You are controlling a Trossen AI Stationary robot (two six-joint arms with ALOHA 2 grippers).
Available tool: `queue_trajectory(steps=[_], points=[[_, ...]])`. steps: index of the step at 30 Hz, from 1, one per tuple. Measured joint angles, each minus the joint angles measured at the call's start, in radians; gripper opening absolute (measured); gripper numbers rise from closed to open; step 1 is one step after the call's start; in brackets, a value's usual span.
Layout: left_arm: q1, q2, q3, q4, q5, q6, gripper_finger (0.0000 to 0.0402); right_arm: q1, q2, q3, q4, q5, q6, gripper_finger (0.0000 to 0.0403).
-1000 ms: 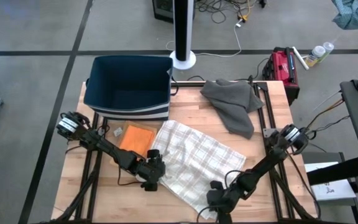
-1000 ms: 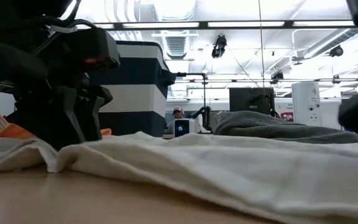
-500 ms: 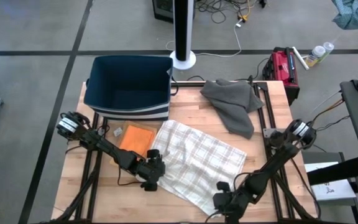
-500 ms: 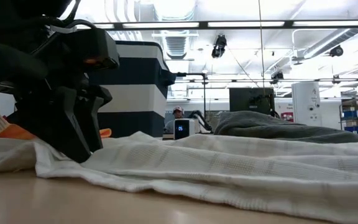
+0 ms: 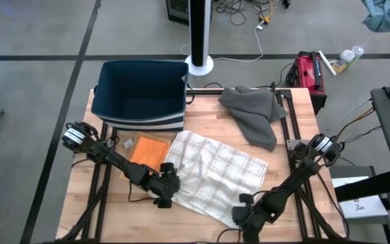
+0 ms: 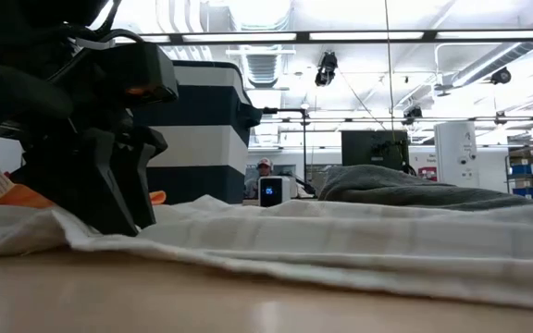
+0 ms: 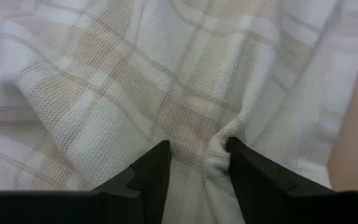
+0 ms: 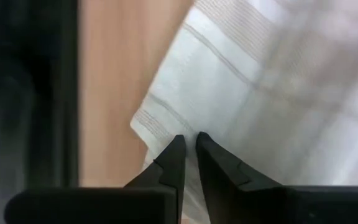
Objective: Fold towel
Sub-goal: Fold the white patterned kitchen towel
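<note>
The towel (image 5: 215, 177), white with a tan check, lies spread mid-table in the high view, my left gripper (image 5: 166, 192) at its left edge, my right gripper (image 5: 246, 217) at its near corner. Low view: it drapes flat across the tabletop. Left wrist: my fingers pinch a towel fold. Right wrist: my fingers nearly meet over the hem; whether they grip it, I cannot tell.

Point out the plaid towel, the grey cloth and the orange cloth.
plaid towel (image 5: 215, 177), high view, centre of its fabric
grey cloth (image 5: 254, 114), high view, middle of the heap
orange cloth (image 5: 148, 151), high view, its centre
</note>
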Motion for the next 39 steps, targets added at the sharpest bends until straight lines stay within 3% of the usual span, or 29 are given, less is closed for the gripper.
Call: queue_trajectory(steps=[5, 11, 16, 30, 39], points=[[0.000, 0.000, 0.000, -0.005, 0.000, 0.000, 0.0145, 0.010, -0.071, -0.004, -0.108, 0.024, 0.036, 0.0040], [0.000, 0.000, 0.000, -0.004, 0.000, 0.000, 0.0141, 0.009, -0.107, -0.002, 0.019, 0.110, -0.044, 0.0049], [0.000, 0.000, 0.002, -0.005, 0.000, 0.003, 0.0149, 0.011, -0.058, -0.001, 0.164, 0.117, -0.096, 0.0061], [-0.002, -0.002, 0.149, -0.160, 0.003, 0.081, 0.0162, 0.057, 0.072, 0.083, 0.123, 0.179, -0.141, 0.0149], [-0.004, -0.003, 0.145, -0.175, -0.009, 0.077, 0.0162, 0.072, 0.110, 0.086, 0.111, 0.208, -0.131, 0.0150]])
